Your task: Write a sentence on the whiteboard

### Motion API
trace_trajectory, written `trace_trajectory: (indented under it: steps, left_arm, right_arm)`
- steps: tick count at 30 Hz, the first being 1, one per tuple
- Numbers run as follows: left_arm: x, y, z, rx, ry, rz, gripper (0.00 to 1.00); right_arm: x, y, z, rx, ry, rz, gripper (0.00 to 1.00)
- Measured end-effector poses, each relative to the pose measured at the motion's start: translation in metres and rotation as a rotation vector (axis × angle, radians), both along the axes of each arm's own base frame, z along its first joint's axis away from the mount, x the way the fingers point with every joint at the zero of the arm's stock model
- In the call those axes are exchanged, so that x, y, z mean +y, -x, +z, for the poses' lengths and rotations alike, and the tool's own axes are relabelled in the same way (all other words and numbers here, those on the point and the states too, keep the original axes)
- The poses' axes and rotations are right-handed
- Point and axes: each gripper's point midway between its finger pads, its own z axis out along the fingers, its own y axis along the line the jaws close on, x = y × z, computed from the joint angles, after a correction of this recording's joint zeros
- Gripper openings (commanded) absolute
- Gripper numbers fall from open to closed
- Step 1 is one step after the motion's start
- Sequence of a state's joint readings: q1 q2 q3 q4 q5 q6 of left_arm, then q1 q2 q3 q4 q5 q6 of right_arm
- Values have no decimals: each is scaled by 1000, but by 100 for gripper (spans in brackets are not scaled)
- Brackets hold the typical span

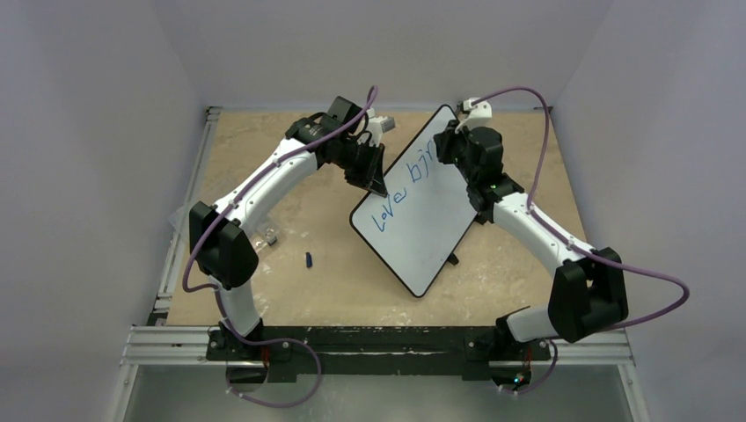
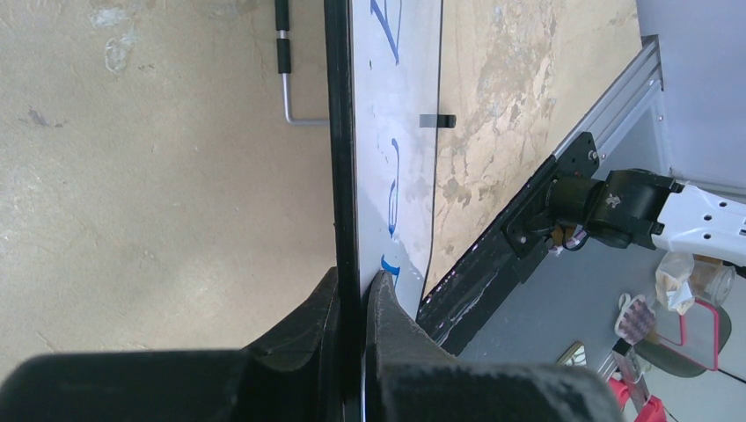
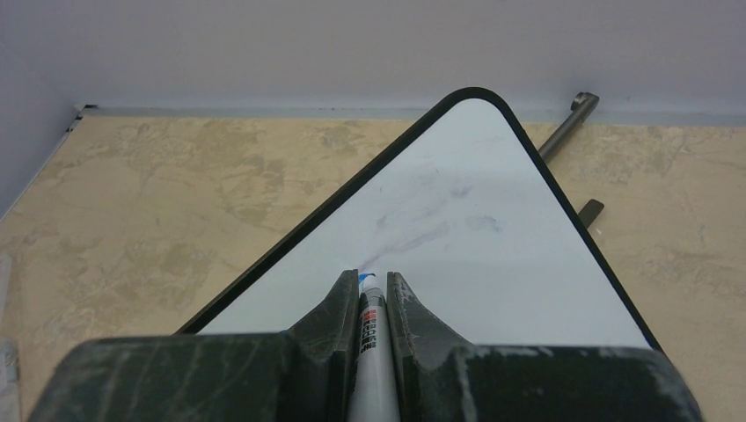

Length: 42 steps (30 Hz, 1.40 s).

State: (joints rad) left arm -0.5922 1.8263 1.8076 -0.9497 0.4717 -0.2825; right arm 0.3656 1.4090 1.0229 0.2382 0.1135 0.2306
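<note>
Blue handwriting, the sentence (image 1: pixel 393 206), runs up the slope of the whiteboard (image 1: pixel 422 230). It reads "Love", then the start of a second word, roughly "bir", whose end disappears under the right arm. Most of the white surface below the writing is blank, so the sentence looks only partly written.

The whiteboard sits in the middle of the tan worktop (image 1: pixel 334 286), turned diagonally, with one rounded corner toward the arm bases and the opposite corner toward the back wall. A small black foot (image 1: pixel 452 259) sticks out at its lower right edge.

The left hand (image 2: pixel 352 303) is clamped on the board's left rim, one finger on the written face and one on the back. This grip probably braces the board so that it cannot slide or turn under the pressure of writing. The pictures do not show whether the board is lifted or resting on the worktop.

The right hand (image 3: pixel 369 286) is closed on a marker (image 3: pixel 370 338), which points forward between the fingers. Its blue tip sits at or just above the board near the far corner, where the next letters would go.

A small blue piece (image 1: pixel 309 259), possibly the marker's cap, lies on the worktop left of the board, apart from it.
</note>
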Motion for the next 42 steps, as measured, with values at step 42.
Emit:
trace_trajectory:
  steps: [42]
  left_arm:
    - [-3, 3, 4, -12, 6, -12, 0]
  right_arm:
    - [-21, 34, -23, 67, 25, -24, 0]
